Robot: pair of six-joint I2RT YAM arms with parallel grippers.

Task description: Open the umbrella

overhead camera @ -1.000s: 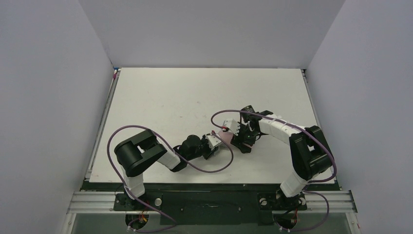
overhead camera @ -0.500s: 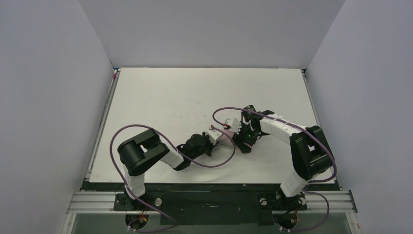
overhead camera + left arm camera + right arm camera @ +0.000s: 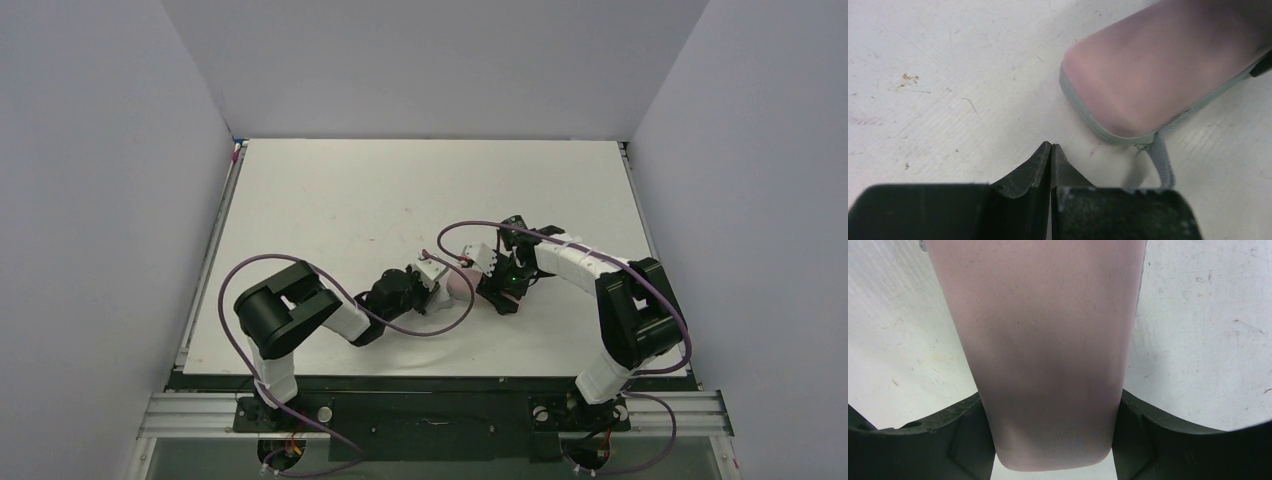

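Seen from above, two robot arms reach toward each other over a white surface (image 3: 350, 200) and meet near its middle. Between them lies a pink case (image 3: 461, 281), oblong and closed.

The umbrella itself is not visible in any view. It is probably inside this case, which has to be opened first.

The right jaws are clamped on the pink case (image 3: 1043, 340), one on each long side near its end. The case fills the right wrist view.

The left jaws are pressed fully together with nothing between them. Their tips hover low over the surface, just beside the rounded end of the case (image 3: 1158, 75). A grey zipper band (image 3: 1083, 112) runs around the case's edge, and a grey pull tab (image 3: 1162, 162) hangs down close to those tips.

The case looks like a light fabric-covered shell, slightly yielding and not slippery. It would likely slide on the surface unless held, so the side grip serves as an anchor. The thin, floppy pull tab seems the best place to take hold, with a fine pinch along the zipper line.
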